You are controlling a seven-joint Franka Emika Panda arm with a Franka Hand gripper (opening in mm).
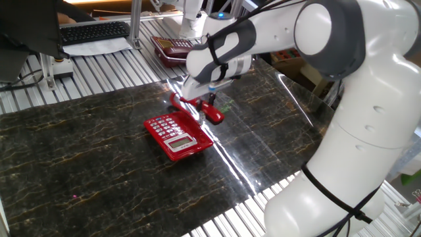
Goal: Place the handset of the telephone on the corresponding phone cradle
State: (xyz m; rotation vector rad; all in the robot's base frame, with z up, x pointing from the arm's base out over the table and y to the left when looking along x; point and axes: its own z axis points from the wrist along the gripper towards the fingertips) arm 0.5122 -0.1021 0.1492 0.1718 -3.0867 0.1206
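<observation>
Tool (205,104) clenched on glossy red bar-shaped handset (199,108), held just beside far edge of small red keypad telephone (175,135) on dark marbled surface (99,158).

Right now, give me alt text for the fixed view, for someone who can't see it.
A white robot arm's gripper holds a bright red handset just behind a red telephone with grey keys on a dark marbled table. A darker maroon phone and a keyboard sit behind.
</observation>
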